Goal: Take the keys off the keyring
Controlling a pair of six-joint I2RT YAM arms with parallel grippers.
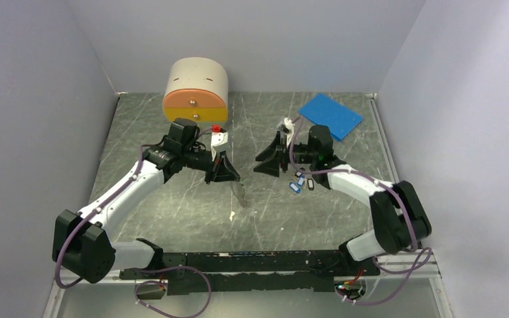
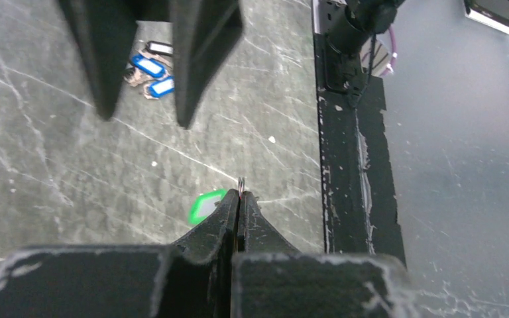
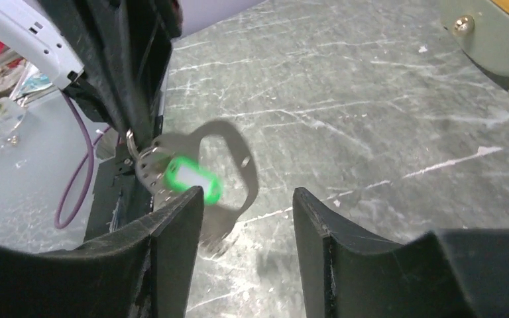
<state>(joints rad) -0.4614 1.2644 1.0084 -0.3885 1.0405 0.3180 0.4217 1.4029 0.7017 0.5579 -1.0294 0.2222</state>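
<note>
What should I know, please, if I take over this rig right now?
Left gripper: shut on the keyring, held in the air.
Right gripper: open, empty, close by the hanging bundle.
The keys, with the green tag, hang from the keyring.
Blue and black tags lie apart on the table.
Left to do: take the keys off the keyring.

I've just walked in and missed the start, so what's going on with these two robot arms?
The left gripper is shut on a thin dark grey metal keyring and holds it up above the table. A tiny bright green plastic tag with a silvery metal piece hangs from the ring. The right gripper faces it with its jaws open, gripping nothing. The tag is not yet off the ring. A few small blue tags lie nearby.
</note>
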